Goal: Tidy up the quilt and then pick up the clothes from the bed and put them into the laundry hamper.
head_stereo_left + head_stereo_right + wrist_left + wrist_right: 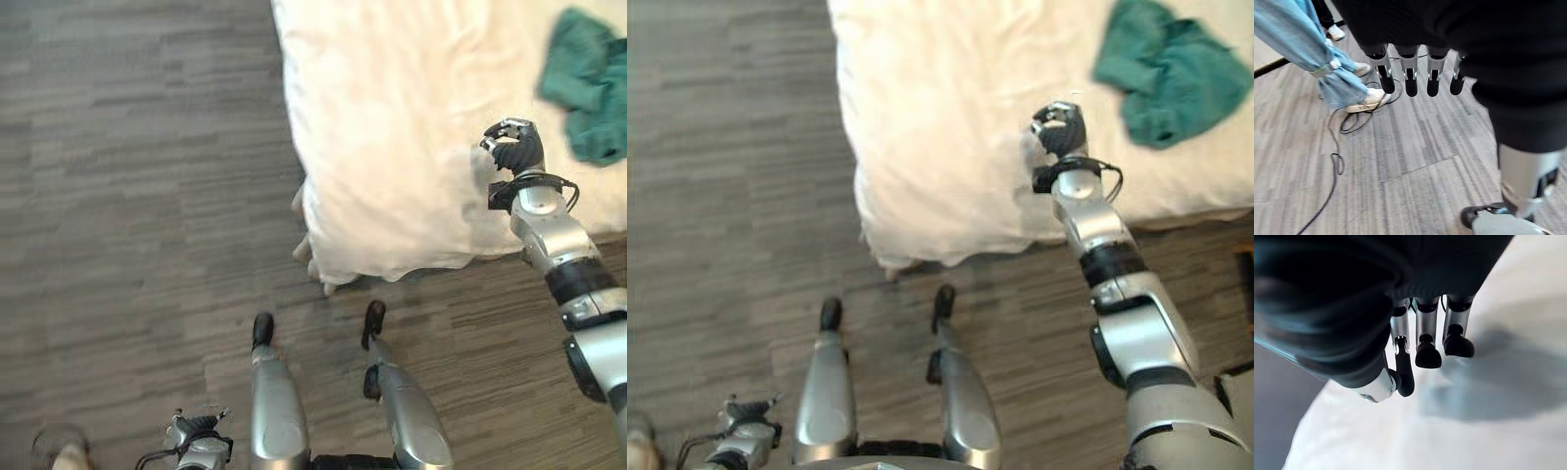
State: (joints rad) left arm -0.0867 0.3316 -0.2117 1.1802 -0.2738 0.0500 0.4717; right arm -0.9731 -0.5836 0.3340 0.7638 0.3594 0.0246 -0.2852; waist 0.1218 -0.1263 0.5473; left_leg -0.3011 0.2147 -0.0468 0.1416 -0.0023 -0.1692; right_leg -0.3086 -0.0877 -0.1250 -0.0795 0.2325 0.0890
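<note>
A white quilt covers the bed, and its near corner hangs down toward the floor. A crumpled green garment lies on the quilt at the far right. My right hand hovers just above the quilt, left of the garment and apart from it. In the right wrist view its fingers are curled with the thumb close against them, holding nothing. My left hand hangs low at the lower left, away from the bed. Its fingers point down at a slant toward the floor.
Grey plank floor spreads left of and in front of the bed. A person in blue jeans and white shoes stands close to my left hand. One shoe shows at the lower left corner.
</note>
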